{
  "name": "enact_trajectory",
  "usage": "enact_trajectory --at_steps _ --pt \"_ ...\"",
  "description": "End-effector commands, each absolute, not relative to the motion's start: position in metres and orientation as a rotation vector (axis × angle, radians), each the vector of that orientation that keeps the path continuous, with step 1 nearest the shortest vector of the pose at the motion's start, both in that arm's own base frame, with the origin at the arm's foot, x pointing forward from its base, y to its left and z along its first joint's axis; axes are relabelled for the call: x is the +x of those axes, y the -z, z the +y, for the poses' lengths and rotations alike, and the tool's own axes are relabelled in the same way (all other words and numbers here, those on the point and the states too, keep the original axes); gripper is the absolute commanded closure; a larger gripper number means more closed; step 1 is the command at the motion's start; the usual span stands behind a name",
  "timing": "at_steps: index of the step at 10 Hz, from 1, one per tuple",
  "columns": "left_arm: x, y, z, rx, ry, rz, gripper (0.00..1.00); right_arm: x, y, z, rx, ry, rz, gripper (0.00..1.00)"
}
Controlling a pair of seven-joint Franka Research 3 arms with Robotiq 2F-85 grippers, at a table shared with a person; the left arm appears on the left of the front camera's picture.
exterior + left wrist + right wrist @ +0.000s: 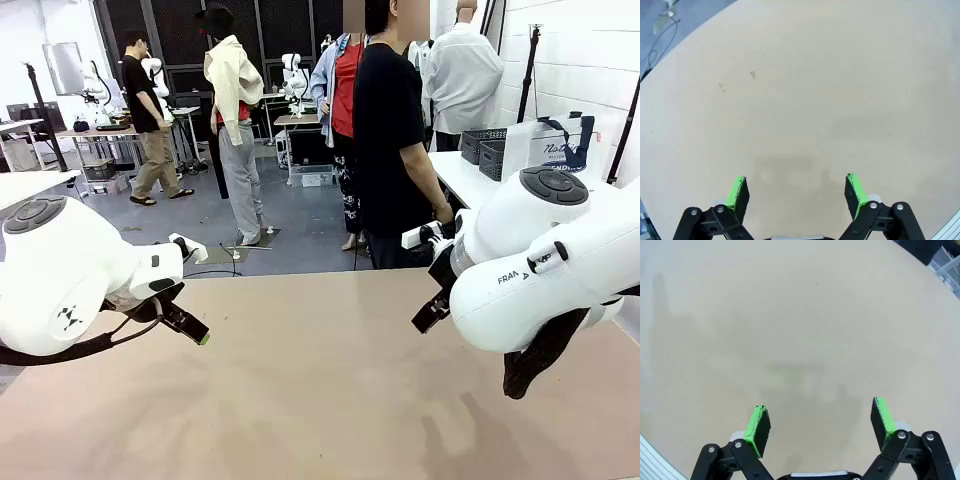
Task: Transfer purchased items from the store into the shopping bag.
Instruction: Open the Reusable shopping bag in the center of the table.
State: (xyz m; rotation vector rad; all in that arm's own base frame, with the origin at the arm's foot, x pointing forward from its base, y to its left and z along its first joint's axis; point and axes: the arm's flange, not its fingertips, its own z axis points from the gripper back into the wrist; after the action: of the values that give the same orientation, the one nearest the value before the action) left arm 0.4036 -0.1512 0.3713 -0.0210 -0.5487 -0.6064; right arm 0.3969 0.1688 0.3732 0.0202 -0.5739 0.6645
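Pincers both gape wide: black, green-padded left pincer (pixel 796 186) and matching right pincer (pixel 821 414) hang over the smooth tan bench (pixel 320 400).

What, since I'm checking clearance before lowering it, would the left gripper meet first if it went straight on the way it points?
Most likely the table top: the left gripper, fingers open, points at plain tan surface with nothing between. How far off it is cannot be judged.
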Motion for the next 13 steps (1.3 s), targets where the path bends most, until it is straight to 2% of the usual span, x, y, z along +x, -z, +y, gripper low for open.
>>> enact_trajectory --at_steps 1,13 --pt "0.4036 -0.3714 -0.1512 -0.021 0.606 -0.549 0.0 0.3953 -0.3731 0.1681 0.021 -0.664 -0.571 0.0" --pt "0.4036 -0.3714 -0.1512 -0.021 0.606 -0.549 0.0 0.3953 -0.3731 0.1681 0.021 -0.664 -0.571 0.0"
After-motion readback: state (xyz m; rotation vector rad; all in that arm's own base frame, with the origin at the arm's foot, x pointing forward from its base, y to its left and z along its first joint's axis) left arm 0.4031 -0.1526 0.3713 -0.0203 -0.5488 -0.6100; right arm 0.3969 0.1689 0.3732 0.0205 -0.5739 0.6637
